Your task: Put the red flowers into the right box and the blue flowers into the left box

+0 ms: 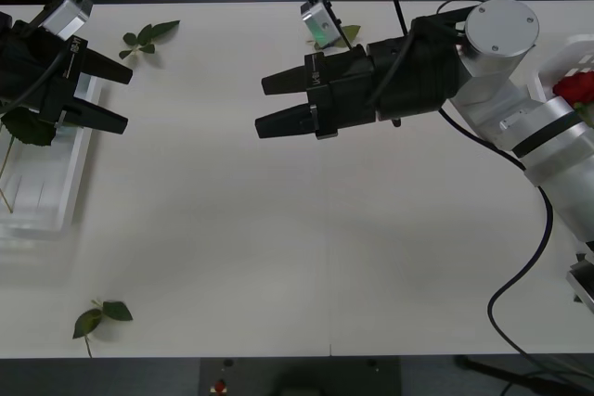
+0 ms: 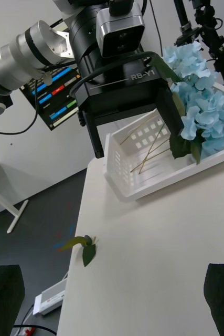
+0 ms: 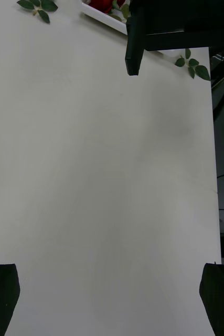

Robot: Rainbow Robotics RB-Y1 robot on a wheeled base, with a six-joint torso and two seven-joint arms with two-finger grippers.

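Note:
The blue flowers (image 2: pixel 201 100) lie in the left box (image 2: pixel 143 178), stems pointing along its slotted floor. In the front view that left box (image 1: pixel 56 194) is at the table's left edge, with a dark leaf (image 1: pixel 28 127) and a thin stem showing. My left gripper (image 1: pixel 107 95) hangs open high above the table, reaching past the box's right edge, nothing between its black fingers. The red flowers (image 1: pixel 577 88) rest in the right box (image 1: pixel 568 51) at the far right edge; the left wrist view catches them (image 3: pixel 104 4) too. My right gripper (image 1: pixel 263 106) is open and empty over the middle of the table.
Loose green leaf sprigs lie at the back left (image 1: pixel 148 37), behind the right gripper (image 1: pixel 348 34) and near the front left edge (image 1: pixel 100 317). Bare white table (image 1: pixel 306 248) stretches between the two boxes. A black cable (image 1: pixel 520 275) trails off the right arm.

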